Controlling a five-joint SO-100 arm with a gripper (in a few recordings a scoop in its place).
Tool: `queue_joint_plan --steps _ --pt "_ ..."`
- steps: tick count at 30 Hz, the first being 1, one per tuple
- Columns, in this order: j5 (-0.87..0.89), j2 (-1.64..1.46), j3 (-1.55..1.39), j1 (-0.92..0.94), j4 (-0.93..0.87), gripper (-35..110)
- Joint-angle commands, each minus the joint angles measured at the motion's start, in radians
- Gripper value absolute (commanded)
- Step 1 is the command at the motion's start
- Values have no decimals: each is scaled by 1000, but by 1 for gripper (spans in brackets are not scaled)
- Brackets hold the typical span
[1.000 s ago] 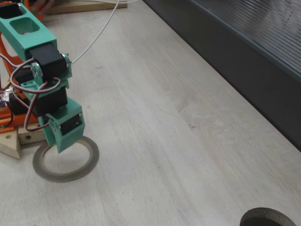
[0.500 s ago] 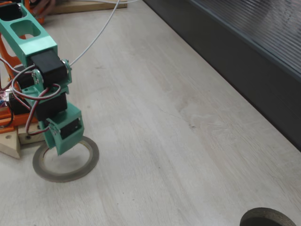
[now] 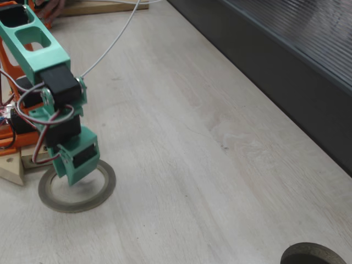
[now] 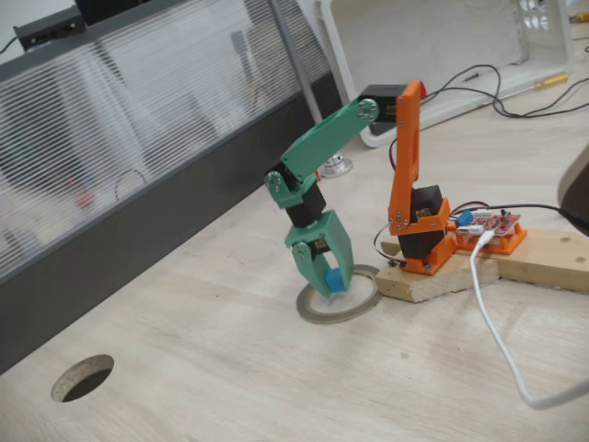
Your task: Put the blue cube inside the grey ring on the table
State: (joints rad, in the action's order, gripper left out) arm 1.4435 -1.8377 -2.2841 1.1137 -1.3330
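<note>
The blue cube (image 4: 333, 280) sits between the fingers of my green gripper (image 4: 329, 289), which is shut on it. The gripper points down into the opening of the grey ring (image 4: 318, 316), with the cube low over the table (image 4: 230, 368) inside the rim. In the other fixed view the gripper (image 3: 75, 177) hangs over the back left part of the grey ring (image 3: 103, 190) and its body hides the cube. The ring lies flat on the pale wood table (image 3: 192, 137).
The arm's orange base (image 4: 419, 230) stands on a wooden block (image 4: 515, 262) right beside the ring. A white cable (image 4: 497, 341) runs across the table. A dark ribbed panel (image 3: 286, 55) borders the table. A dark round opening (image 3: 313, 254) lies far from the ring.
The gripper has dropped a little over the ring's opening. The ring has not moved.
</note>
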Motion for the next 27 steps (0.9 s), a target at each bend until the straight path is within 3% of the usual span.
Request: queue_joint_plan --steps 1,27 --pt "15 12 -8 11 5 17" --pt "8 25 -8 9 2 17"
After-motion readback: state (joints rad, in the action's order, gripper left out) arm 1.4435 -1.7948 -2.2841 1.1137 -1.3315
